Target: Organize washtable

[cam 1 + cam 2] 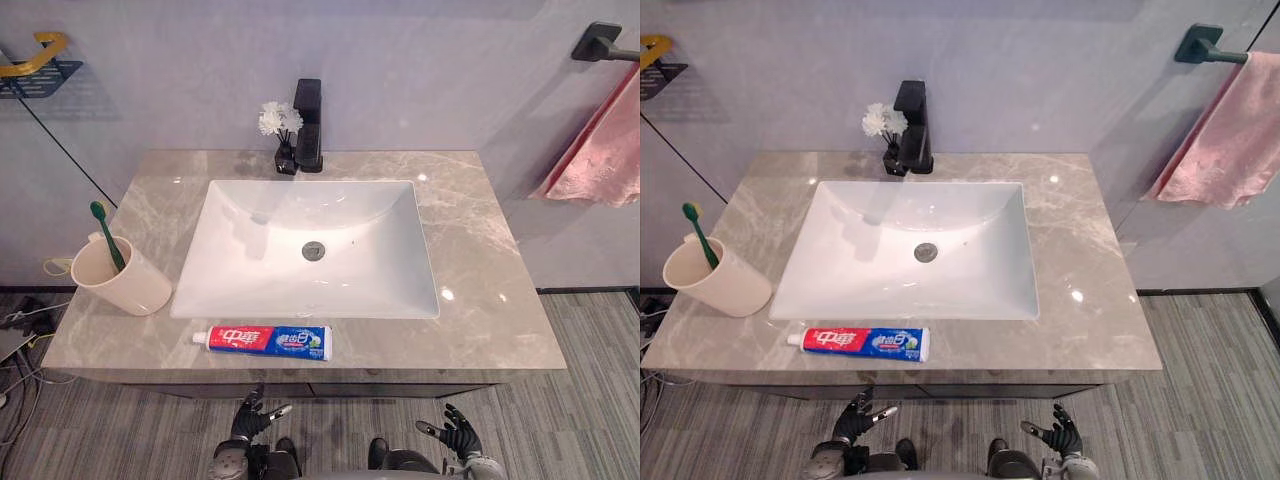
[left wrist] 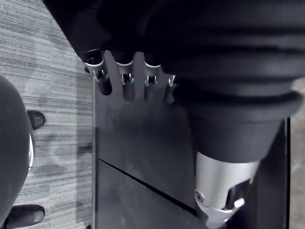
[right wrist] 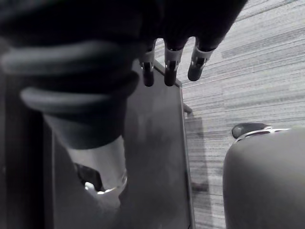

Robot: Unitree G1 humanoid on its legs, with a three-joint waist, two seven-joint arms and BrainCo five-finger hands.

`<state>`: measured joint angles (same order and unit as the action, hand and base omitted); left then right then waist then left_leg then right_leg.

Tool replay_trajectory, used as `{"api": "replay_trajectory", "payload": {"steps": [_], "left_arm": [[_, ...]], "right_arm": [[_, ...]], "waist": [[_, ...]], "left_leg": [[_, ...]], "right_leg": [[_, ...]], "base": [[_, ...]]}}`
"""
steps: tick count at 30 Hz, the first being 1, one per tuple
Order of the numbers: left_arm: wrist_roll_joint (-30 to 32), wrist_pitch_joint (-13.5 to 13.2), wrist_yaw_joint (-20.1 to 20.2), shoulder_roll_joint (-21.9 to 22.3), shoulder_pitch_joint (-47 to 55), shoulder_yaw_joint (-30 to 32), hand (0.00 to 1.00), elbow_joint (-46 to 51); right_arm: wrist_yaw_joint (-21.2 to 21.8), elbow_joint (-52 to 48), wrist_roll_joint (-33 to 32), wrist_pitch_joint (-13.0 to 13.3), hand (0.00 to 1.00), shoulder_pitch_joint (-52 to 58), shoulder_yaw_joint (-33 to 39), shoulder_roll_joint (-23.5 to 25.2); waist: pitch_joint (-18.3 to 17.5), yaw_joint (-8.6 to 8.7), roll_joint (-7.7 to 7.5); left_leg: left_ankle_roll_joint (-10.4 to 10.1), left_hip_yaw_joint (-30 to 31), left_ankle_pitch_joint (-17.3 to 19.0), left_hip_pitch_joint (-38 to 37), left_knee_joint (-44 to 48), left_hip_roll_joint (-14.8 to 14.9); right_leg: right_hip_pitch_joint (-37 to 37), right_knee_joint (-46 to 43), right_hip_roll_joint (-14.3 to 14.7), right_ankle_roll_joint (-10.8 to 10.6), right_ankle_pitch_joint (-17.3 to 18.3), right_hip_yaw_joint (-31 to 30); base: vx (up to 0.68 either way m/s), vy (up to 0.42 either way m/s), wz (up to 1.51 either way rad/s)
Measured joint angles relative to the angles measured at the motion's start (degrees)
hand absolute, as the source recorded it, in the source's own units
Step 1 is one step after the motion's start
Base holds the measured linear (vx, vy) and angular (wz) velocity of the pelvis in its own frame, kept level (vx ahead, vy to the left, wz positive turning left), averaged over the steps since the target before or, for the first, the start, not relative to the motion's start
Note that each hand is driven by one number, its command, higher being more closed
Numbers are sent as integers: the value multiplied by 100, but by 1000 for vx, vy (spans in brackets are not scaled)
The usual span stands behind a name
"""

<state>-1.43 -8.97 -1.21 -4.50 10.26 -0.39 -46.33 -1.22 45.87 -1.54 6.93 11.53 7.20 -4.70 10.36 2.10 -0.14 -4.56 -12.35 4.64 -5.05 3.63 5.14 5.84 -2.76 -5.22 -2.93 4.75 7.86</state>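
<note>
Hanging low before the grey marble washtable [image 1: 480,260] with left hand [image 1: 250,415] and right hand [image 1: 455,432] loosely spread and empty, red-white-blue toothpaste tube [image 1: 265,341] flat on its front edge just beside the white rectangular sink [image 1: 250,262], green toothbrush [image 1: 107,235] in the cream cup [image 1: 125,285] at left.

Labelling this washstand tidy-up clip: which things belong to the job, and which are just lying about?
Job: toothpaste tube, green toothbrush, beige cup.
Lying about: tap, white flowers, pink towel, wall shelf.

Marble washtable [image 1: 480,300] carries a beige cup [image 1: 135,285] (left side), toothpaste tube [image 1: 265,341] in front, flower vase [image 1: 285,158] behind
</note>
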Motion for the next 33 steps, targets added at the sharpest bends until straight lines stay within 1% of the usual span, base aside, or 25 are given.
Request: {"api": "replay_trajectory", "payload": {"steps": [3, 7, 9, 13, 14, 21, 25, 30, 32, 33], "left_arm": [[0, 4, -7, -25, 14, 0, 0, -48], [-1, 2, -10, -24, 32, -2, 0, -85], [-1, 1, -10, -21, 31, 0, 0, -249], [-4, 1, -15, -25, 37, 15, 0, -276], [-8, -2, -39, -25, 79, 321, 0, -380], [-9, -2, -42, -21, 78, 319, 0, -379], [-14, 0, -105, -20, 71, 271, 0, -379], [-152, 4, -223, -21, 68, 233, 0, -377], [-307, 4, -282, -22, 71, 280, 0, -369], [-310, 4, -282, -25, 72, 301, 0, -366]], "right_arm": [[-1, 15, 18, 0, 0, -33, -5, -11], [-9, 112, 116, -3, 0, -69, -3, -25], [-11, 255, 171, -11, 0, -81, -4, -36], [-11, 281, 204, -16, 0, -87, -20, -38], [-10, 343, 220, -63, 0, -88, -99, -20], [-9, 483, 200, -62, 0, -97, -92, -22], [-20, 698, -73, -61, 0, -82, 26, -21], [-46, 756, -530, -60, 0, 39, 301, 11], [-122, 836, -667, -56, 0, 53, 465, -16], [-126, 836, -687, -54, 0, 44, 516, -21]], "waist": [[-27, 3, 33], [-29, 3, 37], [-162, 6, 42], [-208, -5, 1], [-341, -12, -121], [-341, -15, -120], [-340, -20, -117], [-333, -44, -108], [-319, -135, -67], [-316, -152, -55]], "left_leg": [[5, -39, -22, -93, -118, -33], [-8, -18, -50, -171, -169, -14], [-5, 22, -56, -188, -189, -18], [2, 71, -217, -295, -448, -50], [40, 138, -286, -443, -676, -133], [40, 137, -286, -434, -676, -130], [45, 161, -292, -381, -660, -130], [53, 476, -319, -243, -551, -183], [67, 626, -330, -230, -526, -209], [76, 672, -337, -218, -517, -213]], "right_leg": [[6, 5, 9, -10, 6, -16], [88, 17, 43, -9, 6, -6], [95, 46, 46, -9, 5, 3], [98, 45, 46, -11, -1, 31], [206, 140, 5, -45, -23, 112], [205, 143, 2, -45, -23, 128], [194, 159, -13, -48, -24, 197], [323, 181, -105, -115, 19, 593], [408, 178, -165, -140, 40, 753], [423, 175, -174, -144, 43, 793]], "base": [[20, 21, -11], [-7, -7, 1], [-37, -13, 7], [-31, -9, 5], [0, 0, 0], [0, 0, 0], [0, -1, 6], [5, -3, 39], [-38, -2, 38], [-46, 3, 34]]}}
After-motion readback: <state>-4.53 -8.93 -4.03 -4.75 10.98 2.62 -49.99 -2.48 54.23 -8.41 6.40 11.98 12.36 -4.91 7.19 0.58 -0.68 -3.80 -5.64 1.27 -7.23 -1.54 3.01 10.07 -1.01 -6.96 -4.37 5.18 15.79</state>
